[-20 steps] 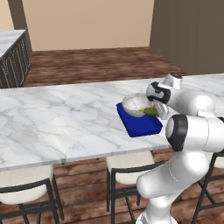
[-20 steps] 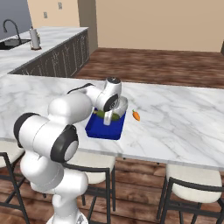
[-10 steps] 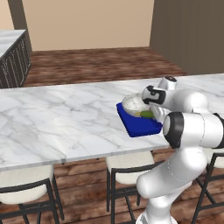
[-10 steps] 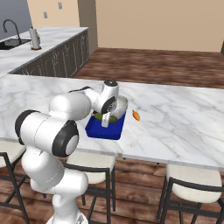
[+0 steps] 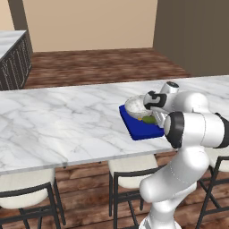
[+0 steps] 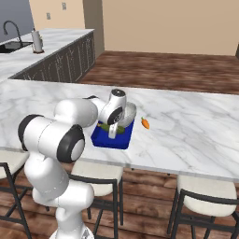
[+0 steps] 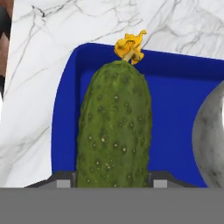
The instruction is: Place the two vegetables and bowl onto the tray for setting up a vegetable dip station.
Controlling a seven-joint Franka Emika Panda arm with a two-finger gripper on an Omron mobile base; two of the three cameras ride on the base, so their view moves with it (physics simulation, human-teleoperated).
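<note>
Cucumber (image 7: 114, 127): matt dark green skin, bumpy, pale pimples, crinkled yellow-orange dried flower at the tip. Tray (image 7: 177, 96): smooth deep-blue, plastic-looking, slight sheen. Bowl (image 7: 212, 140): grey speckled stone look, smooth, soft gloss. Counter (image 5: 67, 120): polished white marble, grey veins. Carrot (image 6: 145, 123): matt orange. Floor (image 6: 177, 74): dark wood planks. Stools (image 6: 205, 198): dark metal frames, matt cream seat pads.
</note>
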